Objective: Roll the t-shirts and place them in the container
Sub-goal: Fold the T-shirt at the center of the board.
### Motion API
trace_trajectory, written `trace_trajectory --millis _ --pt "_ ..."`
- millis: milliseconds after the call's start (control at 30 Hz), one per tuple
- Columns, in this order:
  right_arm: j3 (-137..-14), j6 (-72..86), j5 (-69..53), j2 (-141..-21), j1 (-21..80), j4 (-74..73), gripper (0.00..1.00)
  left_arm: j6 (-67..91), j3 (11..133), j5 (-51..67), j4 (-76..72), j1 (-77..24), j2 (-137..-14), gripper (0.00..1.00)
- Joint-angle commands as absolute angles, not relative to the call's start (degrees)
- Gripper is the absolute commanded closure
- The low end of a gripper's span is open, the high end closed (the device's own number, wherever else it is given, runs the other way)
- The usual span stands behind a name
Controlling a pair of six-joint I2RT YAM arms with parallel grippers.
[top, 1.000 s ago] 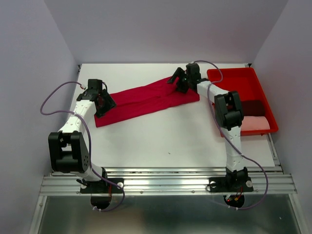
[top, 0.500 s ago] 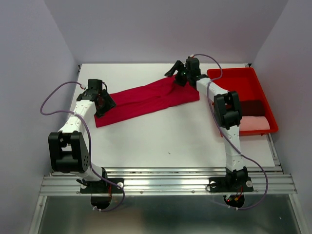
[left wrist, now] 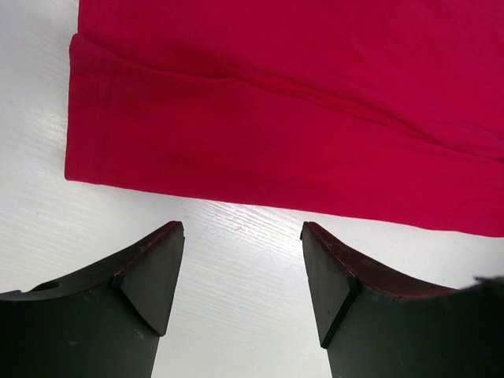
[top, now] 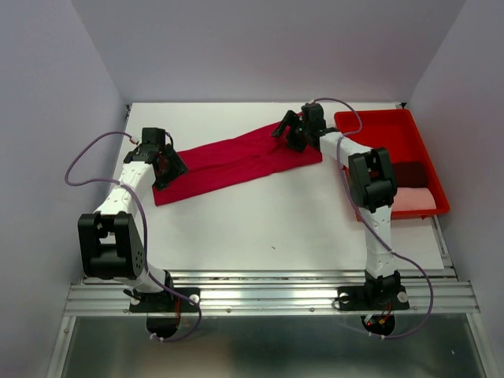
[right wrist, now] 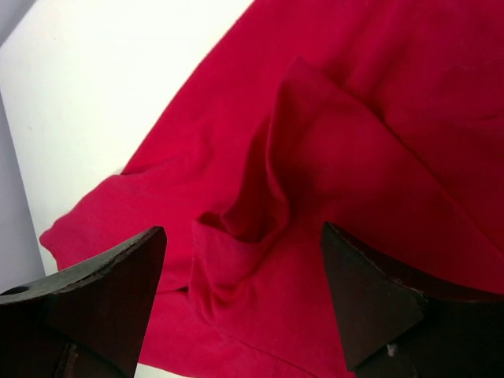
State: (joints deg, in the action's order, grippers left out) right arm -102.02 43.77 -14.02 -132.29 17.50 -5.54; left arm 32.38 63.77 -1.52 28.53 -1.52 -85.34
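Note:
A bright crimson t-shirt (top: 236, 161), folded into a long strip, lies diagonally across the white table. My left gripper (top: 167, 167) stands open at its left end. In the left wrist view the left gripper (left wrist: 240, 236) has only bare table between its fingers, and the shirt's hem (left wrist: 236, 142) lies just ahead of them. My right gripper (top: 289, 131) hovers open over the strip's right end. In the right wrist view the right gripper (right wrist: 244, 236) straddles a rumpled fold of the cloth (right wrist: 260, 213) without holding it. A dark maroon t-shirt (top: 409, 173) and a pale pink one (top: 413, 199) lie in the tray.
A rigid red tray (top: 378, 130) stands at the table's right edge, beside my right arm. Pale walls close in the table at the back and on both sides. White tabletop (top: 260, 220) stretches between the crimson shirt and the arm bases.
My right gripper rose toward the back edge half a second ago and has come back down over the shirt's right end. The left arm and the shirt have not moved.

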Motion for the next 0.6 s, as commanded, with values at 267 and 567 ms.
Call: trace_trajectory --millis 267,567 --pt "-102.74 43.07 -16.08 -131.22 21.18 -2.72 0.16 31.82 65.57 -1.67 28.56 -1.76 -83.93 0.28" --pt "-118.87 44.38 -17.84 -140.16 23.47 -4.12 0.16 31.73 65.57 -1.67 28.74 -1.76 -83.94 0.28"
